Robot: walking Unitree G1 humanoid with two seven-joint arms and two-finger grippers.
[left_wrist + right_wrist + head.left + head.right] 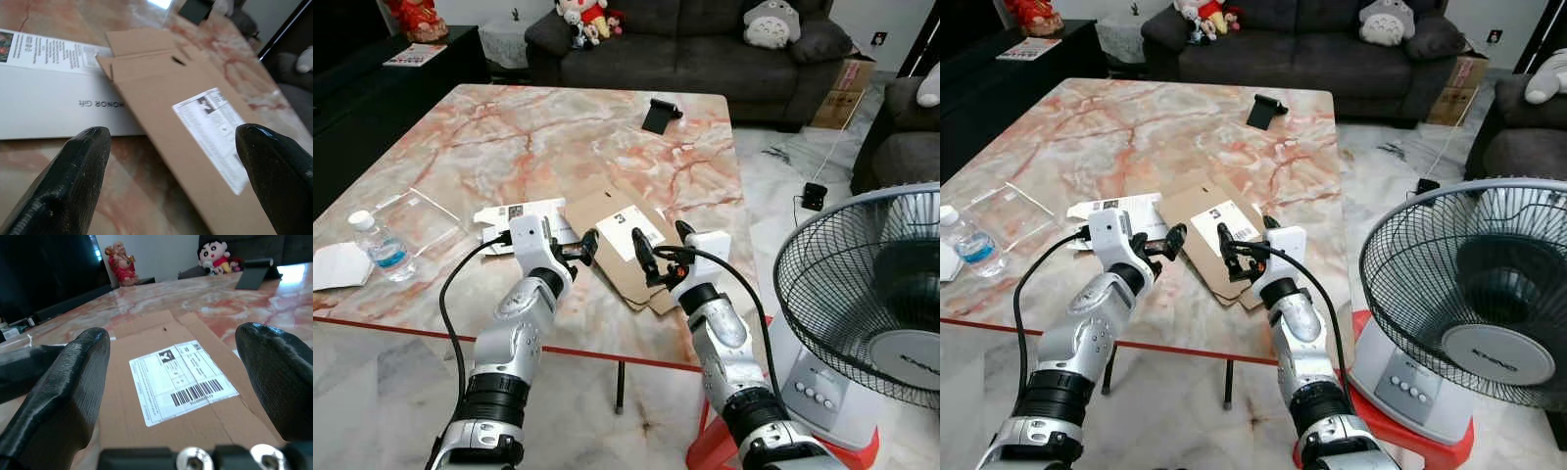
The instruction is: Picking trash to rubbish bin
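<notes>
The flattened cardboard box (617, 240) lies on the desk (509, 127) near its front edge — the left gripper (584, 247) and right gripper (661, 250) flank it, fingers apart. Recommended: lower the right gripper, pinch one raised flap edge — avoid the white Honor box alongside.

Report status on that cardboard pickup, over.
Left gripper and right gripper both open, flanking the near end of the flattened cardboard box. Box flat on the marble table, ungrasped, overlapping a white Honor box. Approach unobstructed.
</notes>
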